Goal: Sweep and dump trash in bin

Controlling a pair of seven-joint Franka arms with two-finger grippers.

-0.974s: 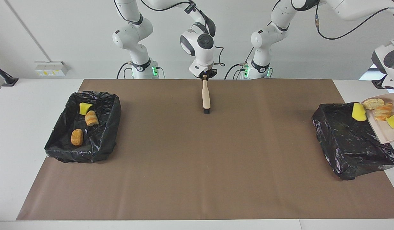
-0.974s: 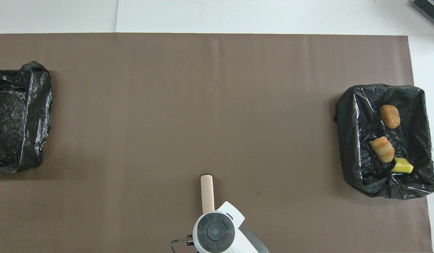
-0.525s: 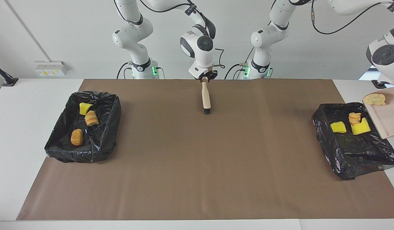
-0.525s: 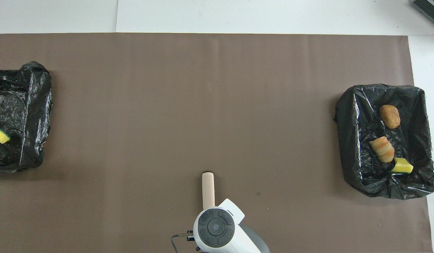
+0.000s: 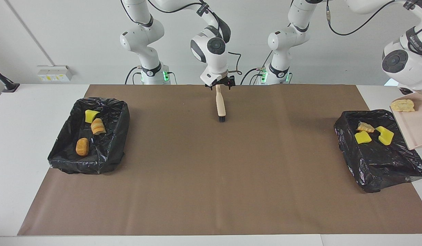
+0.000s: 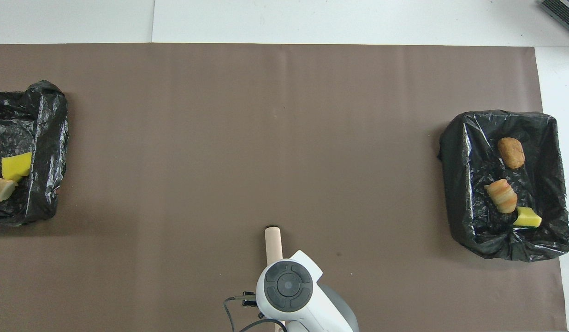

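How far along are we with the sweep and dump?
Done: three pieces lie in the bin at the right arm's end, three more in the bin at the left arm's end. In hand: the dustpan, tilted over that second bin's edge, carries one pale lump. The brush lies on the mat, the open right hand at its handle end. Left: tip out that lump.

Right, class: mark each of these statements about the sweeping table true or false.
1. The brush lies on the mat. True.
2. The dustpan rests on the mat. False: it is raised and tilted at the bin at the left arm's end.
3. A beige lump is on the dustpan. True.
4. The bin at the right arm's end is empty. False: it holds three pieces.
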